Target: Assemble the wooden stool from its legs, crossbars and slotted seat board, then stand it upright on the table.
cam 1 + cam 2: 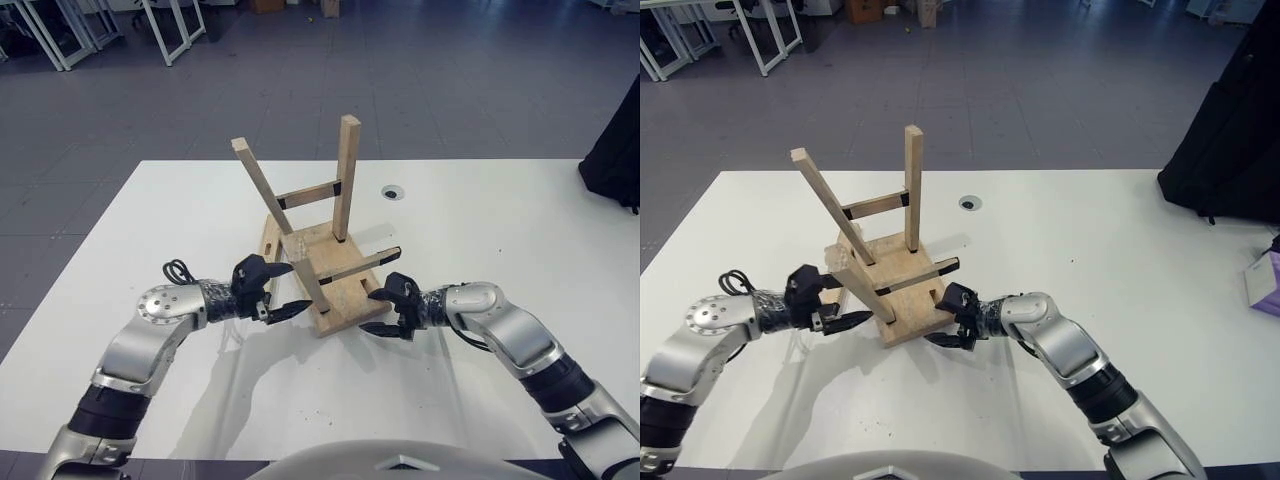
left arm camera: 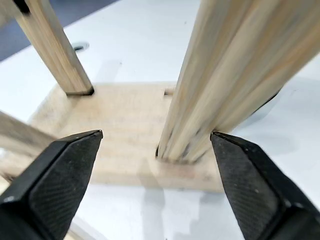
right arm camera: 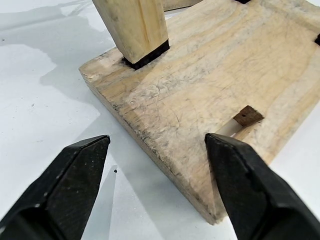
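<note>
The wooden stool lies upside down on the white table (image 1: pixel 480 230), its slotted seat board (image 1: pixel 345 290) flat and its legs pointing up. One leg (image 1: pixel 346 175) stands nearly vertical, another (image 1: pixel 262 185) slants to the left, and a near leg (image 1: pixel 308 275) leans by the board's front corner. One crossbar joins two legs; another is fixed only to the near leg, its far end free. My left gripper (image 1: pixel 287 290) is open just left of the near leg (image 2: pixel 225 75), fingers apart. My right gripper (image 1: pixel 374 310) is open at the board's right front edge (image 3: pixel 165 135), touching nothing.
A round cable hole (image 1: pixel 392 192) sits in the table behind the stool. A black cable loop (image 1: pixel 178 270) hangs at my left wrist. A dark bag (image 1: pixel 1230 140) stands off the table's right side, and a purple item (image 1: pixel 1265 283) lies at the right edge.
</note>
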`<state>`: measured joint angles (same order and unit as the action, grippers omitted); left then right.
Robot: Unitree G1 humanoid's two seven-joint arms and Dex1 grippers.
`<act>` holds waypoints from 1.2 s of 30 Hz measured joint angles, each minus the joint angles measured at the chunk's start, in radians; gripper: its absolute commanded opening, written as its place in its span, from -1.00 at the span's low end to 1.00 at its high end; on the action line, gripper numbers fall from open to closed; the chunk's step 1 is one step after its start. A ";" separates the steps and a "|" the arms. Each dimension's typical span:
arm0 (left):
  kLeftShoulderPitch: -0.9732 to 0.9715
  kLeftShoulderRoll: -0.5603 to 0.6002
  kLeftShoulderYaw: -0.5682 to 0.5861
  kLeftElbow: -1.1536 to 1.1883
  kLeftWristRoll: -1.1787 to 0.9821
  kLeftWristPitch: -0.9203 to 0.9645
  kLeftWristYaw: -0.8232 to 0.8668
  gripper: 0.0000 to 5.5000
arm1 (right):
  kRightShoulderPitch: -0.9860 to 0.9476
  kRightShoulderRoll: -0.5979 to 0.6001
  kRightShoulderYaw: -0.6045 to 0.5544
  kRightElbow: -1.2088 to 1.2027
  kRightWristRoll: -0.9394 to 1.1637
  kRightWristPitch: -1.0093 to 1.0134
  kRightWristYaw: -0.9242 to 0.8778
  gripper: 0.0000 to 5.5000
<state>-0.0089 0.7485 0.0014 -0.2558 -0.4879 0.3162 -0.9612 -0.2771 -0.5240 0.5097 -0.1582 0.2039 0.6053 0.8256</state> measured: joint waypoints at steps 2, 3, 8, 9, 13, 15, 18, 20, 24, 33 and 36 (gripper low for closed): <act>-0.006 0.030 0.138 -0.052 -0.105 0.025 -0.018 0.45 | 0.003 0.008 -0.004 0.003 0.000 0.000 -0.005 0.28; -0.010 0.050 0.190 -0.063 -0.142 0.034 -0.032 0.45 | 0.006 0.012 -0.009 0.005 0.002 0.000 -0.005 0.28; -0.034 0.089 0.370 -0.096 -0.330 0.081 -0.081 0.45 | 0.011 0.028 -0.018 0.014 0.005 0.000 -0.014 0.28; -0.045 0.089 0.393 -0.117 -0.378 0.094 -0.084 0.45 | 0.012 0.031 -0.019 0.015 0.005 0.000 -0.019 0.28; -0.164 0.053 0.434 -0.156 -0.555 0.141 0.002 0.45 | 0.012 0.041 -0.019 0.024 0.004 0.000 -0.040 0.28; -0.256 -0.004 0.403 -0.156 -0.593 0.151 0.110 0.45 | 0.013 0.045 -0.019 0.025 0.004 0.000 -0.046 0.28; -0.313 -0.067 0.327 -0.183 -0.620 0.188 0.204 0.45 | 0.014 0.050 -0.019 0.026 0.004 0.000 -0.051 0.28; -0.325 -0.097 0.293 -0.214 -0.669 0.223 0.254 0.45 | 0.014 0.052 -0.019 0.027 0.003 0.000 -0.053 0.28; -0.303 -0.097 0.143 -0.276 -0.721 0.358 0.303 0.45 | 0.015 0.053 -0.019 0.027 0.004 0.000 -0.058 0.28; -0.219 -0.094 0.022 -0.259 -0.528 0.180 0.218 0.45 | 0.020 0.060 -0.030 0.034 0.003 -0.002 -0.068 0.28; -0.200 -0.128 0.034 -0.258 -0.581 0.181 0.228 0.45 | 0.021 0.063 -0.030 0.035 0.003 -0.002 -0.069 0.28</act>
<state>-0.2091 0.6208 0.0351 -0.5135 -1.0687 0.4971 -0.7328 -0.2562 -0.4612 0.4796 -0.1227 0.2069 0.6031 0.7567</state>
